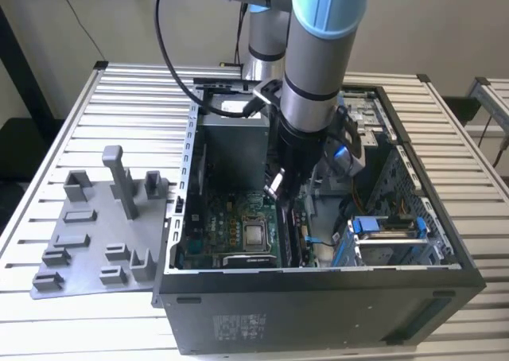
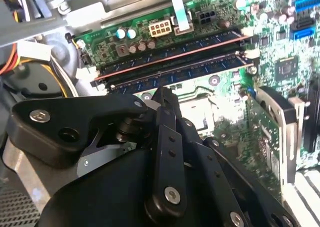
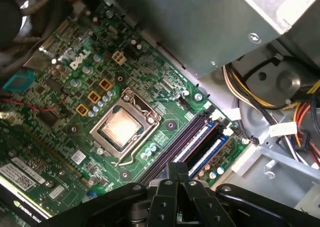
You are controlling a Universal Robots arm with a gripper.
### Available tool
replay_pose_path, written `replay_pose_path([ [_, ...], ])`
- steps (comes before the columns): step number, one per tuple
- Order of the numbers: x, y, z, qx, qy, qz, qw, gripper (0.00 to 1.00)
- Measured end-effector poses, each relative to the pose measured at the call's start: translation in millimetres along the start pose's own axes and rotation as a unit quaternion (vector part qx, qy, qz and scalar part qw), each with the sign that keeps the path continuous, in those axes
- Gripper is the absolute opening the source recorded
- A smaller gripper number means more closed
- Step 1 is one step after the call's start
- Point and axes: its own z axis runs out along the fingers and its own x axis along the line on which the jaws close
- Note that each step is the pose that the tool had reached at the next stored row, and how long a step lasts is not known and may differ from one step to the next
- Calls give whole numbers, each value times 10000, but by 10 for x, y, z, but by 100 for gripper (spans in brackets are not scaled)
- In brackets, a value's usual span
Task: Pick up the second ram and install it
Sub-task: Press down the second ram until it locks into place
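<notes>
Hand [image 2: 162, 94] poised just above second ram [image 2: 200, 67] seated in slot

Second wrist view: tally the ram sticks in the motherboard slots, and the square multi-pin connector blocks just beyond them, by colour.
ram sticks: 2
cream connector block: 1
black connector block: 1
Total: 4

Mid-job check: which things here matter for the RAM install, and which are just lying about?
Job:
- gripper, lowered into the computer case
- RAM sticks in the motherboard slots

Lying about:
- grey holder tray beside the case
- CPU socket
- power supply
</notes>
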Motion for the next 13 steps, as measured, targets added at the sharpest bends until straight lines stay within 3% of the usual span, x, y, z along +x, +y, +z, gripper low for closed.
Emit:
replay_pose_path([
  [6, 2, -1, 17, 9, -22, -436, 9990, 11],
  [13, 3, 0, 22, -19, -5, -990, 9951, 11],
])
